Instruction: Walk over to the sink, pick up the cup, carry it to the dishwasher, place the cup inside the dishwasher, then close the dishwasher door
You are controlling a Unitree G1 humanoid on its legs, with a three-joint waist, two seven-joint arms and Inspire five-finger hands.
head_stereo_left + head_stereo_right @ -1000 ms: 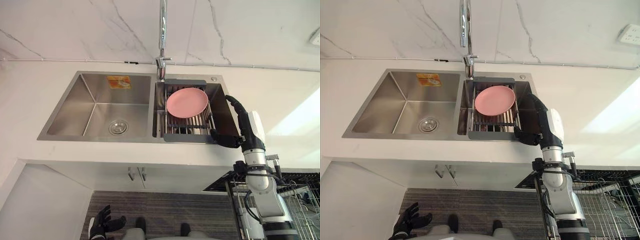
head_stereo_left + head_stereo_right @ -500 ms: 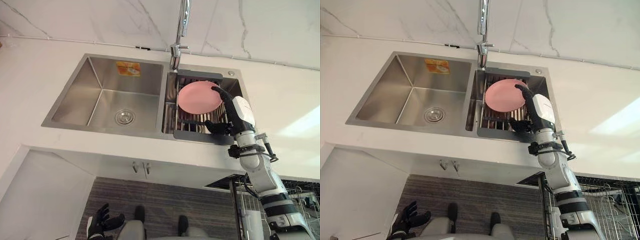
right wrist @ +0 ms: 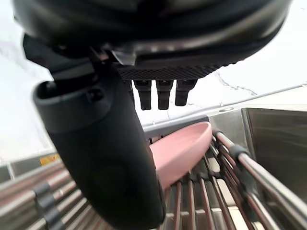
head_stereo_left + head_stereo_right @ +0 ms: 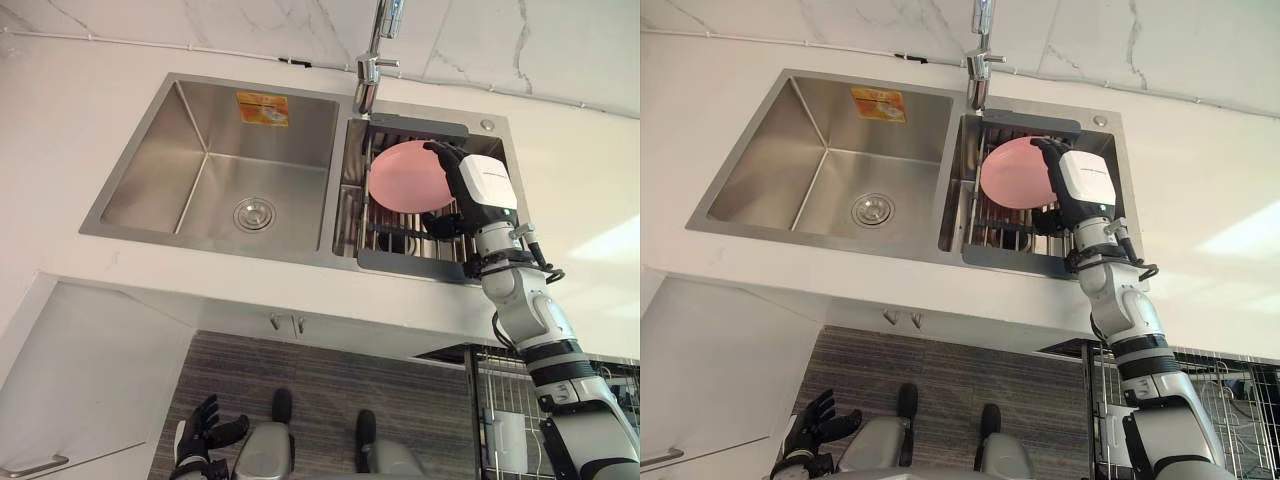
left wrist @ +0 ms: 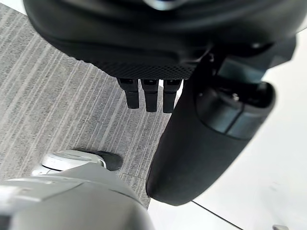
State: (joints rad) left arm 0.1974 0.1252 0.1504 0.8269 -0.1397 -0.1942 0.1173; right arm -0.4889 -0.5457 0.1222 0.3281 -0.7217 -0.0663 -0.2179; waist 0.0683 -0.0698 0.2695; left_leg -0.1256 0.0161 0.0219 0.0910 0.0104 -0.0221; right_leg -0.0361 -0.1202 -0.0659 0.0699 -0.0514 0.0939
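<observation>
Wall [image 4: 200, 22]: white marble, grey-veined.
Counter [image 4: 50, 130]: white, with a bright light patch at right.
Floor [image 4: 320, 370]: grey, striped.
Cabinet [image 4: 90, 370]: white.

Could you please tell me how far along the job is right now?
Done: the robot stands at the sink. In hand: the open right hand reaches over the edge of the pink plate, which rests on the drain rack; not lifted yet. The left hand hangs open. Left: grasp, carry to the dishwasher, load, close the door.
</observation>
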